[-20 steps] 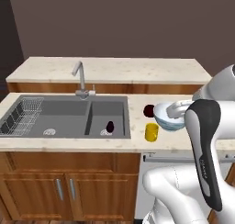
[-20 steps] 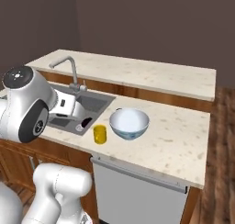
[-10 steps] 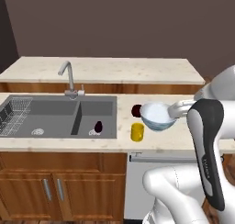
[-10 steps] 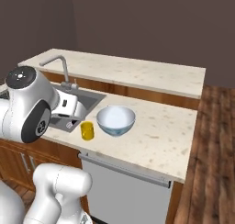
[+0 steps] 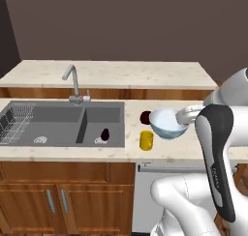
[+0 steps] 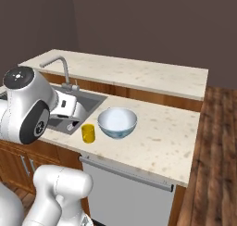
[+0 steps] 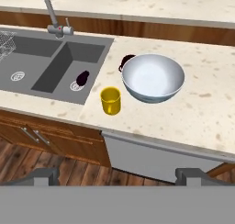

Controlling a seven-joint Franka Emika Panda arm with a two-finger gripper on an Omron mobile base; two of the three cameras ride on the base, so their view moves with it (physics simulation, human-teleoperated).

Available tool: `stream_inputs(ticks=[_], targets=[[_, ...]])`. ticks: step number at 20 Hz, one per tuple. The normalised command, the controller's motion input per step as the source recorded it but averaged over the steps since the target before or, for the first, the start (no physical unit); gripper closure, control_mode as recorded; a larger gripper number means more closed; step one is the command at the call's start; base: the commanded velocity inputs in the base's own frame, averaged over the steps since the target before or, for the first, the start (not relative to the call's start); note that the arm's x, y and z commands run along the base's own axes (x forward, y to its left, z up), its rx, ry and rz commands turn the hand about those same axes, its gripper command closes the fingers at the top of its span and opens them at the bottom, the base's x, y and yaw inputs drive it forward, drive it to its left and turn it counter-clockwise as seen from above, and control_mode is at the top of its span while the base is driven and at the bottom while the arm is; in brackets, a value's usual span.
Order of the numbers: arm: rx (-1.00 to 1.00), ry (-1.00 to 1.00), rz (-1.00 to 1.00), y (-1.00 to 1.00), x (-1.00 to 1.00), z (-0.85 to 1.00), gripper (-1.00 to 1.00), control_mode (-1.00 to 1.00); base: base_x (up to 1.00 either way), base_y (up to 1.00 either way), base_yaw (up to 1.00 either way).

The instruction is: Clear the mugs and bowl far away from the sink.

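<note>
The pale blue bowl (image 5: 167, 124) (image 6: 117, 122) (image 7: 153, 77) stands on the counter just right of the sink (image 5: 53, 126) (image 7: 50, 62). In front of it to the left is a yellow mug (image 5: 146, 140) (image 6: 88, 133) (image 7: 110, 100). One dark mug (image 5: 145, 117) (image 7: 126, 61) sits behind the bowl's left side, touching or nearly touching it. A dark eggplant-like item lies in the sink's right basin near the drain. My gripper (image 7: 118, 176) is open and empty, high above the counter's front edge, well short of the mugs and bowl.
A silver faucet (image 5: 72, 82) (image 6: 58, 65) (image 7: 50, 12) rises behind the sink, and a wire rack (image 5: 14, 121) fills the left end of the left basin. A raised ledge (image 5: 111, 73) runs along the back. Bare counter (image 6: 162, 132) stretches right of the bowl to its end, with wood floor (image 6: 213, 151) beyond.
The whole picture has shifted, so the base has moved sideways along the counter. Mugs and bowl keep their places. My gripper stays open.
</note>
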Motion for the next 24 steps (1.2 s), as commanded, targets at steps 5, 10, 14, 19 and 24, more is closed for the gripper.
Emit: stream_inputs(ticks=[5, 10, 14, 19, 24], targets=[[-0.01, 0.0, 0.0, 0.03, 0.03, -0.09, -1.0, -1.0, 0.09, 0.01, 0.0], [-0.05, 0.0, 0.0, 0.18, 0.05, -0.29, -1.0, -1.0, 0.0, 0.0, 0.0], [-0.01, 0.04, 0.02, 0.23, 0.0, -0.36, -1.0, -1.0, 0.0, 0.0, 0.0], [0.01, 0.02, 0.0, 0.13, 0.1, -0.33, -1.0, -1.0, 0.0, 0.0, 0.0], [0.01, -0.01, 0.0, 0.11, 0.22, -0.35, -1.0, -1.0, 0.0, 0.0, 0.0]])
